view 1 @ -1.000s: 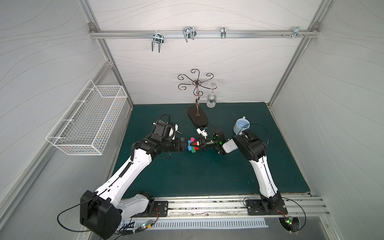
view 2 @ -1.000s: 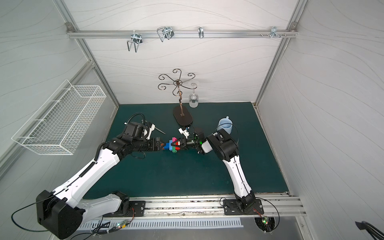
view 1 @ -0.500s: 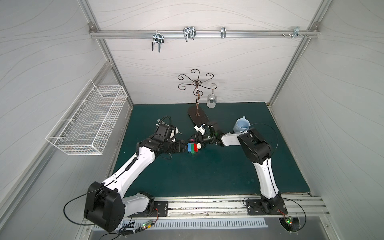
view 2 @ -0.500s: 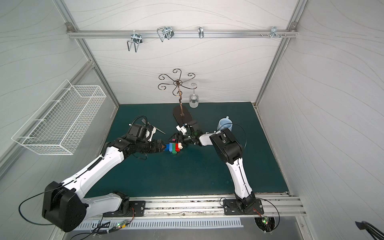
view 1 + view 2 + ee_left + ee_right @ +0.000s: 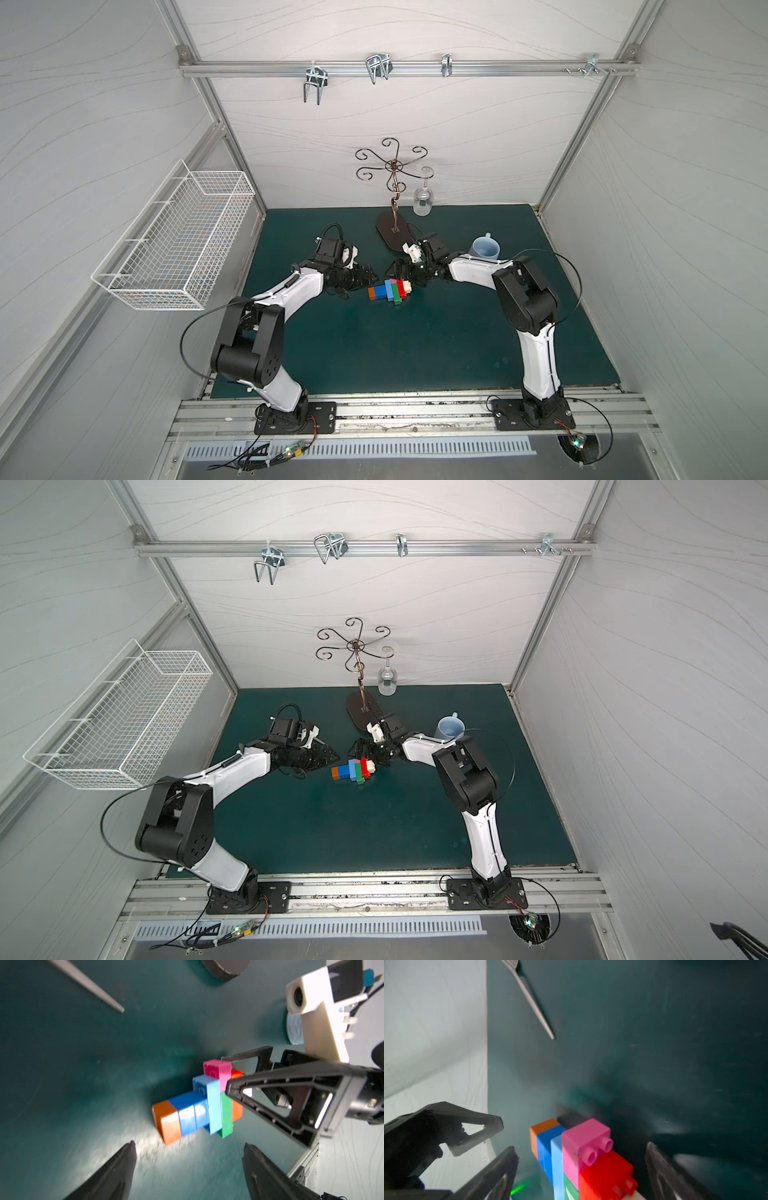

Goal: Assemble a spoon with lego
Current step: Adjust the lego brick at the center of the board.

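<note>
- The spoon lies flat on the mat, between the two grippers. Its orange stem end points toward my left arm and its head toward my right.
- I count orange, two blue, light blue, green, red and pink, with a bit of white at the head end. I see no loose brick anywhere, so I judge the build to be complete.
- The left gripper has its fingers spread wide and holds nothing. The spoon lies ahead of the tips and clear of them.
- The right gripper is also spread wide, with the head of the spoon sitting between its fingers. There is a gap on both sides, so I read this as a release and not a grip.
- From the left wrist, one right finger looks very close to the pink and green bricks. I cannot tell whether it touches them.
- Step in hand, as I judge it: letting go of the finished piece.
- The next move calls for drawing the right arm back along its own line with the fingers kept wide, so neither tip catches the head and drags it.
- The left arm can then back away too.
- The fork lies well apart from the spoon and needs no attention.
</note>
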